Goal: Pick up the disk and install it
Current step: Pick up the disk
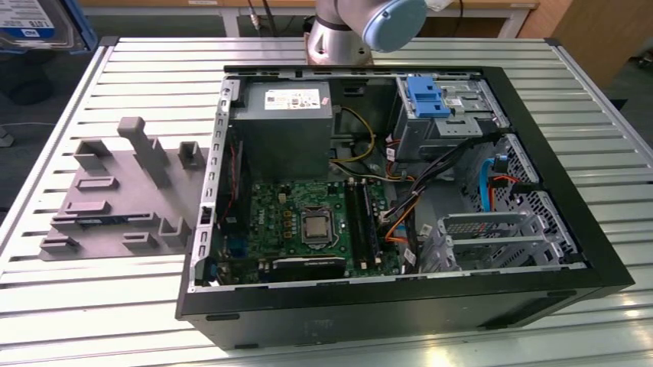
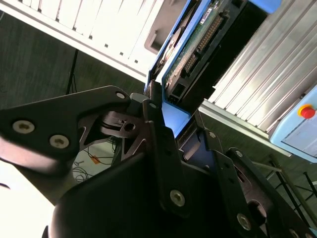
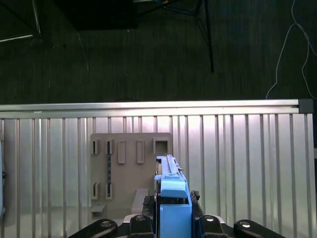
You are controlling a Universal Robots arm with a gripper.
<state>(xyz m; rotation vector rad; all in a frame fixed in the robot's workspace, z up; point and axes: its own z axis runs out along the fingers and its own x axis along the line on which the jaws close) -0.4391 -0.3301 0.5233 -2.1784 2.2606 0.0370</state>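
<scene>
I have 1 disk point(image 2: 194, 52) clamped between the 2 fingers point(image 2: 161, 148), which are closed on the end of its blue carrier, 1 on each broad face. The disk's long axis runs straight out past the fingertips, and in the first wrist view I see the disk point(image 3: 174, 203) edge-on. Beyond it lies the slatted desk point(image 3: 247, 163) with 1 grey fixture plate point(image 3: 129, 173).

In the exterior view that fixture plate point(image 1: 118, 191) sits at the left middle of the frame. The 1 open computer case point(image 1: 408, 310) fills the centre and right, with 1 upright blue bracket point(image 1: 423, 95) in its upper right corner. A blue-edged labelled object point(image 1: 36, 27) pokes into the upper left corner; I cannot tell what it is.
</scene>
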